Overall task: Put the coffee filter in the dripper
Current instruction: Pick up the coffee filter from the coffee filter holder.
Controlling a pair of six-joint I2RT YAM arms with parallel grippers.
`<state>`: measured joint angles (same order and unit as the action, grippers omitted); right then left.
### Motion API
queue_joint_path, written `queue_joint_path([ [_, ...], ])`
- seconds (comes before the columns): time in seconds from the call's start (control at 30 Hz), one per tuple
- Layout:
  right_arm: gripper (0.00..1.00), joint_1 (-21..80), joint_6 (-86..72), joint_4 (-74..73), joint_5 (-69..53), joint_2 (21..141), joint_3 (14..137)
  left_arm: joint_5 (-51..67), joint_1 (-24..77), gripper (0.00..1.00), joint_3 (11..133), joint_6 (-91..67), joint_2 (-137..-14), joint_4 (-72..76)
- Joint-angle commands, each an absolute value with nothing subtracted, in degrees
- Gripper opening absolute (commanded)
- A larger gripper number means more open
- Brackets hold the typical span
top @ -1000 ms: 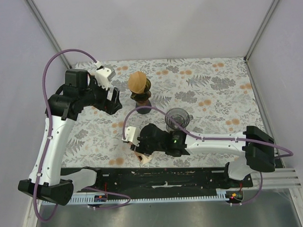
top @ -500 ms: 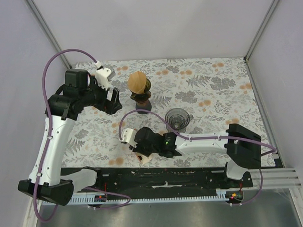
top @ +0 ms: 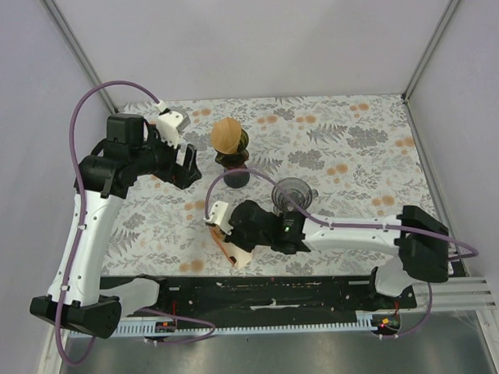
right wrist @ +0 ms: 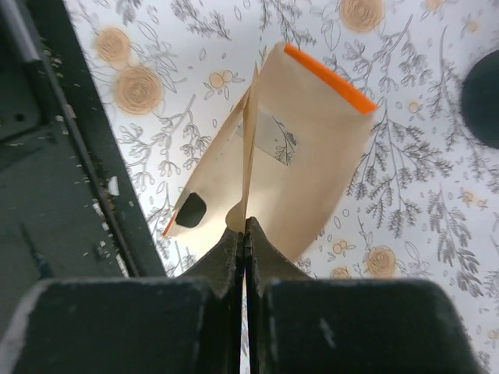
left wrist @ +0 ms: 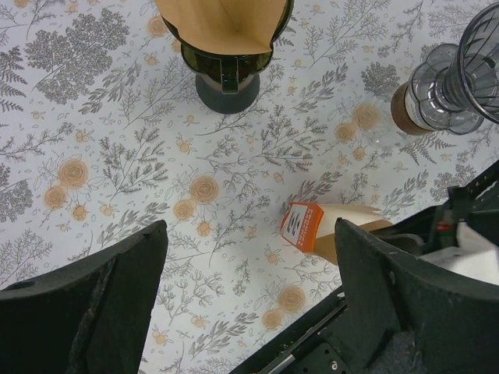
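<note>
Over floral tablecloth (top: 355, 150), right arm (top: 349, 231) stretches leftward, right pincer (right wrist: 245, 226) clamped on coffee filter (right wrist: 249, 132); left pincer (left wrist: 249, 234) apart.

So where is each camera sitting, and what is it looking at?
Top external: above and behind the arms, looking down at the flowery table; both arms, left gripper and right gripper show.
Left wrist: on the left arm, looking down past its open fingers at the brown dripper and clear dripper.
Right wrist: on the right arm, looking down past its fingers, pinched shut on a coffee filter above the filter packet.
Shared: all three see that packet.
</note>
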<state>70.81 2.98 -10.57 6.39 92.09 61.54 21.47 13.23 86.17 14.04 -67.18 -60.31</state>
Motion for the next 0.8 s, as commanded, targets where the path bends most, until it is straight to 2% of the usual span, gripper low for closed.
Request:
queue_joint_path([
  [0.0,0.00,70.14,1.93,-16.51,1.51,82.72,65.91,24.25,13.01,0.93,88.41,16.08,-66.36,-60.29],
  [0.27,0.00,64.79,1.32,-23.55,-10.27,70.42,67.50,29.26,13.01,0.93,97.45,21.17,-66.62,-66.78],
  [0.47,0.00,58.28,1.93,-23.20,-17.39,62.67,68.29,40.75,13.01,0.94,105.55,28.20,-64.08,-72.76],
  [0.6,0.00,56.52,4.65,-22.94,-21.61,61.26,71.27,50.87,13.53,0.94,102.23,30.75,-63.28,-75.58],
  [0.77,0.00,54.85,7.91,-22.85,-23.46,62.75,75.05,52.64,15.20,0.94,98.18,32.69,-62.75,-74.54],
])
